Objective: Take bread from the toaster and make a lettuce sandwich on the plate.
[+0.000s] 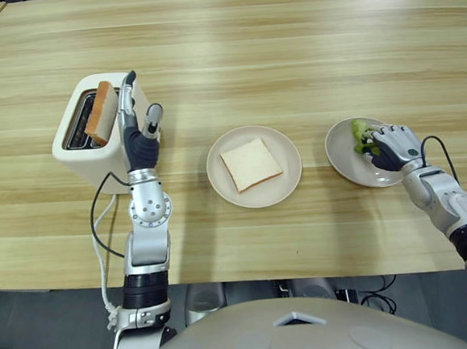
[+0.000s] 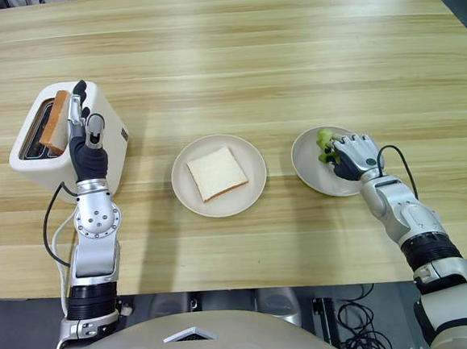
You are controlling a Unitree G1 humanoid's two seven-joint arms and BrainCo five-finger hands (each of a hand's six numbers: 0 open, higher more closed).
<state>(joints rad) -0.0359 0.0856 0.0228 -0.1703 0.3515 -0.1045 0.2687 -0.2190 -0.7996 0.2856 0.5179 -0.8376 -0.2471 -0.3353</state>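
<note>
1 slice (image 1: 251, 164) lies on the plate (image 1: 287, 188). Left hand (image 1: 140, 141), open, stands beside the 2nd slice (image 1: 101, 114) in the toaster (image 1: 95, 161). Right hand (image 1: 393, 146) is closing on lettuce (image 1: 361, 134), probably due on the plate next.

I note a light wooden plank table (image 1: 288, 49), with dark grey floor (image 1: 35, 327) below and black cables (image 2: 354, 314) lying on it.

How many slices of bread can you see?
2. One browned slice sticks up from the white toaster; one white square slice lies on the middle cream plate. The toaster's other slot could hide more.
</note>
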